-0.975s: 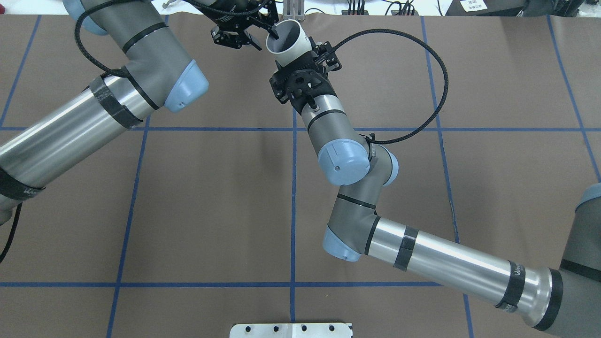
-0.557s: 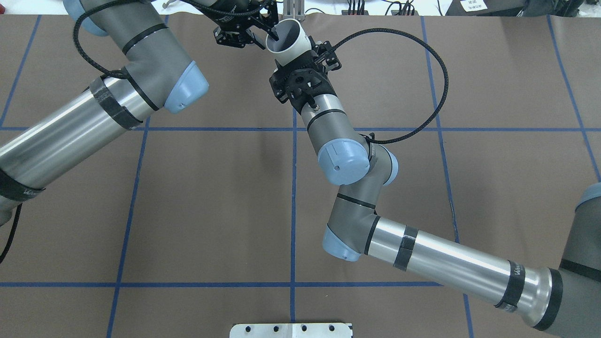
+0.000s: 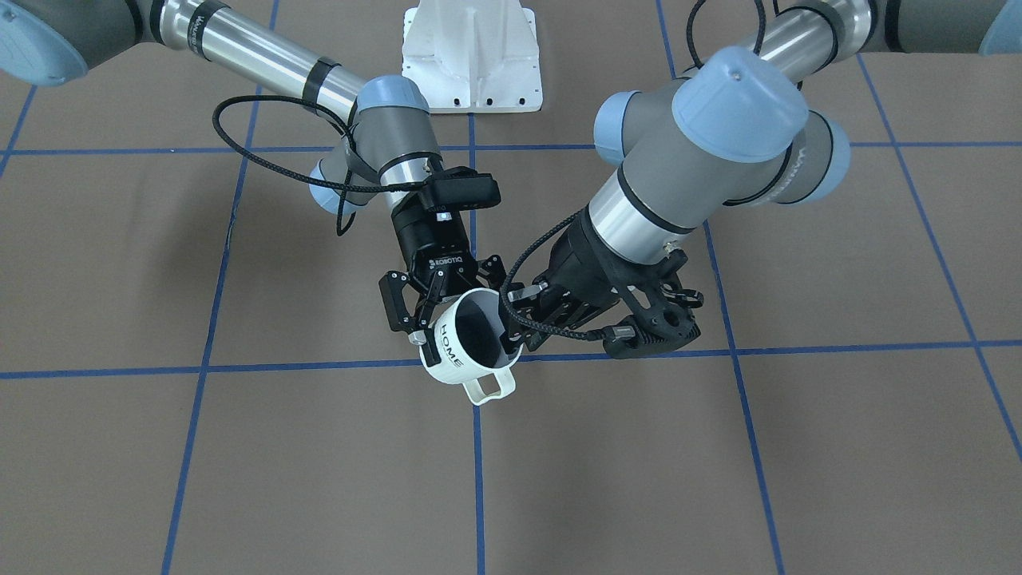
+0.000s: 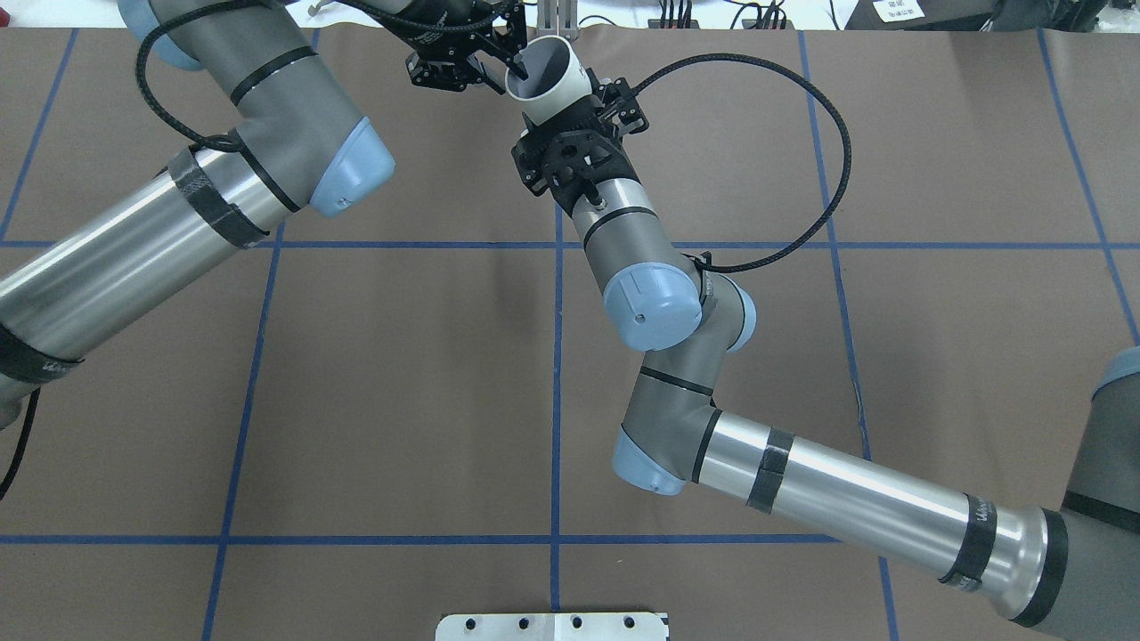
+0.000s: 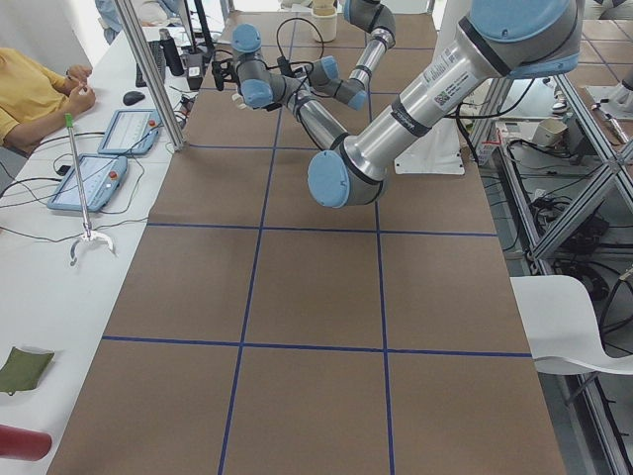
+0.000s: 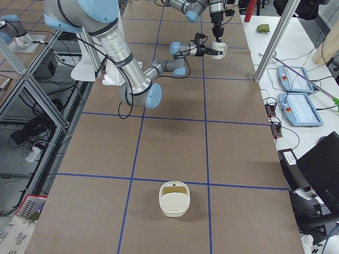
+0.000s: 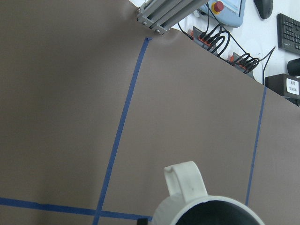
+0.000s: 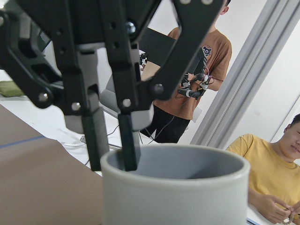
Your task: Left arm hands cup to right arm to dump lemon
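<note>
The white "HOME" cup (image 3: 457, 351) hangs in the air over the table's far middle, tilted, handle pointing away from the robot. My left gripper (image 3: 511, 337) is shut on its rim, one finger inside and one outside, as the right wrist view (image 8: 115, 150) shows. My right gripper (image 3: 457, 313) is shut around the cup's body from the robot's side. In the overhead view the cup (image 4: 561, 92) sits between the left gripper (image 4: 517, 64) and right gripper (image 4: 574, 114). Its handle shows in the left wrist view (image 7: 185, 183). The inside looks dark grey; no lemon shows.
A cream basket-like container (image 6: 174, 198) stands on the table's end on my right. The white robot base plate (image 3: 471, 48) is at the near edge. An aluminium post (image 4: 557, 16) stands just beyond the cup. Operators sit past the far edge (image 5: 30, 89).
My left gripper and forearm have shifted slightly toward the robot. The cup and the right arm have barely moved.
</note>
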Available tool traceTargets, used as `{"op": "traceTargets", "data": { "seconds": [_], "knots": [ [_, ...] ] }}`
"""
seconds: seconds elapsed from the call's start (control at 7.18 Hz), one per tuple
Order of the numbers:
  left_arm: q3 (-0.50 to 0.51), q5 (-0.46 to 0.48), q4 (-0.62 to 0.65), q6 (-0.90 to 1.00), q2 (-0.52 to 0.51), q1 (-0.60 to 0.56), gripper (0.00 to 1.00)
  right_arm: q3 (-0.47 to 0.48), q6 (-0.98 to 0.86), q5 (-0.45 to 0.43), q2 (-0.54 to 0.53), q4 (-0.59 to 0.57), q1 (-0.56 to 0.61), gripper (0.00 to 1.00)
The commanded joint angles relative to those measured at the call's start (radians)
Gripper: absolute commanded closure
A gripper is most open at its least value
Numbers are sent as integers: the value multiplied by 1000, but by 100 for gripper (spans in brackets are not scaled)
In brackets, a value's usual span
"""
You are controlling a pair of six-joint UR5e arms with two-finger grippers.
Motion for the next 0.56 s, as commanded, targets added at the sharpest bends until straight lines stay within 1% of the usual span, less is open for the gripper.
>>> {"op": "traceTargets", "data": {
  "seconds": [0.0, 0.14, 0.28, 0.42],
  "knots": [
    [-13, 0, 1, 0, 11, 0, 76, 1, 0, 0, 0, 0, -1, 97],
    [-15, 0, -1, 0, 11, 0, 76, 1, 0, 0, -2, 0, -1, 96],
    [-16, 0, 1, -2, 11, 0, 81, 1, 0, 0, -2, -2, -1, 90],
    [-16, 0, 2, -2, 11, 0, 100, 1, -2, -2, -2, -3, -1, 62]
  ]
}}
